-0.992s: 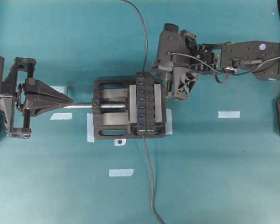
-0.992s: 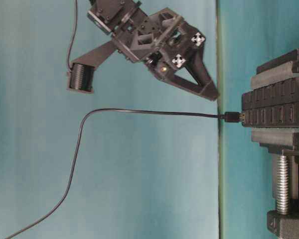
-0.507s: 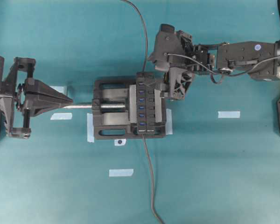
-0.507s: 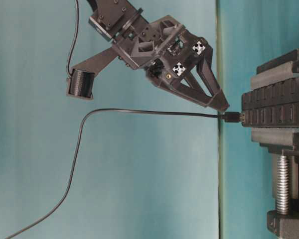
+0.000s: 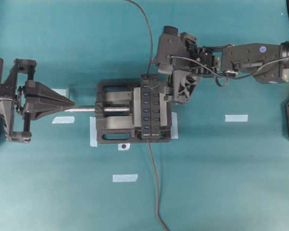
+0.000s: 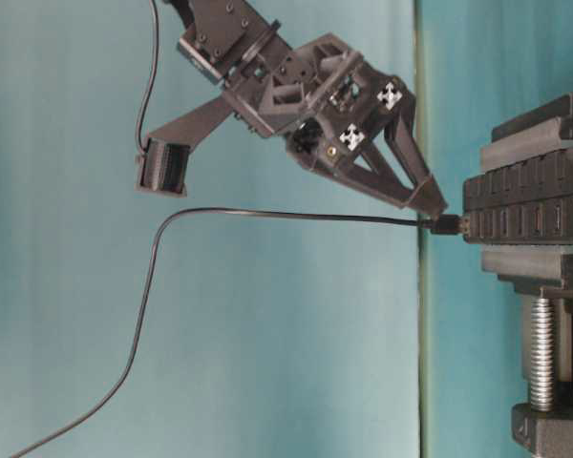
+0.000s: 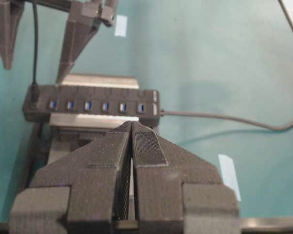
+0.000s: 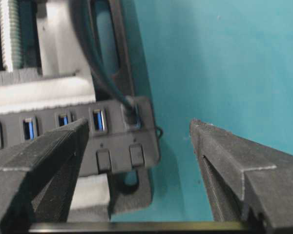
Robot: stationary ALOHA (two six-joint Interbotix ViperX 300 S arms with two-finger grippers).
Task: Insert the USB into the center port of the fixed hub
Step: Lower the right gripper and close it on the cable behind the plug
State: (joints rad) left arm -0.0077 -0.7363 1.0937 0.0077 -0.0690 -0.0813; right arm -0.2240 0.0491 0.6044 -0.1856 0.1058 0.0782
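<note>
Right gripper (image 6: 437,208), fingers spread wide, hovers at the USB (image 6: 446,225), which sits plugged into an end port of the hub (image 5: 150,107). Left gripper (image 7: 132,127) is shut, empty. Step: grasping the plug. Next, I'd say, close, pull, shift to the center port (image 5: 146,107).

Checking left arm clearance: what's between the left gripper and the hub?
The vise: its screw reaches toward the left gripper, and the hub sits on its far side. The overhead view shows it.
</note>
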